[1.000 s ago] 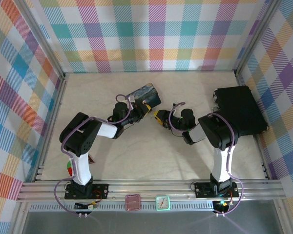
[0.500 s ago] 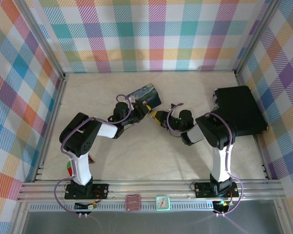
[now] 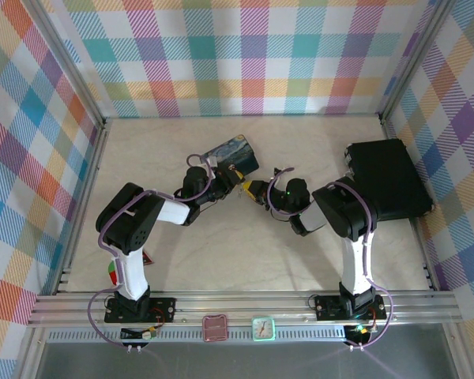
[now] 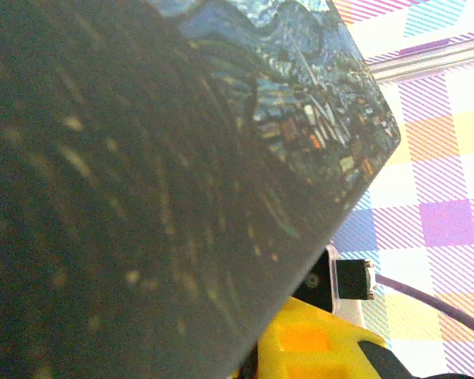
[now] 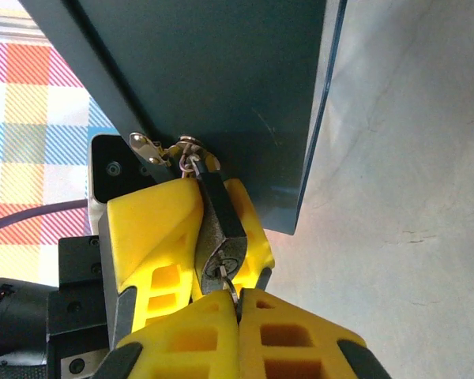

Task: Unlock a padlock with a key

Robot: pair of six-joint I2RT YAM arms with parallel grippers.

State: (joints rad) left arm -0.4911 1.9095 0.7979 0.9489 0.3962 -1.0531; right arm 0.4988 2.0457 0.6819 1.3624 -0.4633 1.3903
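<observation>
Pinching the thin silvery key (image 5: pixel 232 290), the right tool (image 5: pixel 238 316) is pressed together directly at the keyway of the dark, blocky padlock (image 5: pixel 219 237). The left tool (image 3: pixel 237 178) clamps the padlock mid-desk (image 5: pixel 411 197), at the hasp of the smooth blue tin (image 5: pixel 221 71).

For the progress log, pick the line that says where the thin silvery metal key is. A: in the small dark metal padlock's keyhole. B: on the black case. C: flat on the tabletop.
A: the right wrist view shows the thin silvery metal key entering the keyhole of the small dark metal padlock, pinched in the shut right gripper.
</observation>
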